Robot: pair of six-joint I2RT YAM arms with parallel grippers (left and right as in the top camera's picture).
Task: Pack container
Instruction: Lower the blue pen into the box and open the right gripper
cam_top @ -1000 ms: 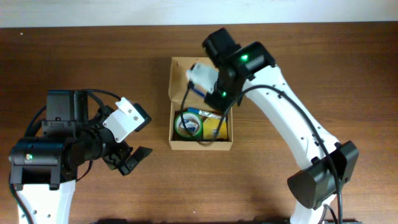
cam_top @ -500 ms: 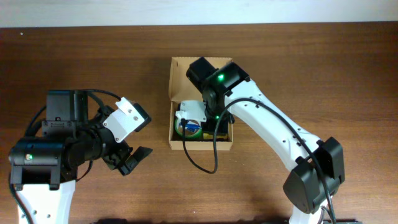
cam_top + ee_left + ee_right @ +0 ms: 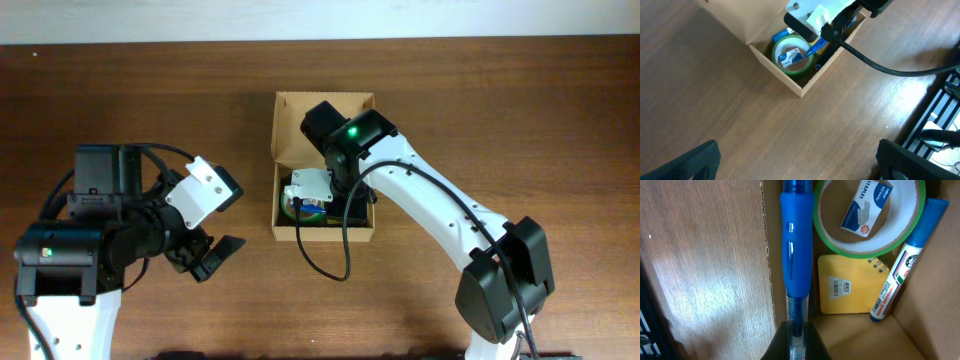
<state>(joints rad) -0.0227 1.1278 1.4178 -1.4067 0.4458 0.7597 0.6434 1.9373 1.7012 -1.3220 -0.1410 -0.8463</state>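
— Stretching brown and wood-grained under everything: the worktop (image 3: 520,120). Sitting on it near the middle, toward the far edge: the container (image 3: 325,236), flap folded open at the far end.

— Reaching down into the container from above: the right arm (image 3: 440,205). Clamping narrow on the clear lower barrel of a blue pen (image 3: 796,255): the right pincer (image 3: 796,336).

— And hanging over bare wood, well apart to the left of the container: the left pincer (image 3: 206,256), fingers standing wide, carrying nothing.

— Lying flat inside the container: a green tape roll (image 3: 860,244), ringing a small blue-and-white staples box (image 3: 866,205).

— Lying just beside the roll: a yellow spiral notepad (image 3: 847,285), barcode label facing up. Running along the container wall next to both: a marker (image 3: 905,265) with a blue cap.

— Pointing past the roll's rim on the opposite side: the pen. Touching the roll or not: cannot tell.
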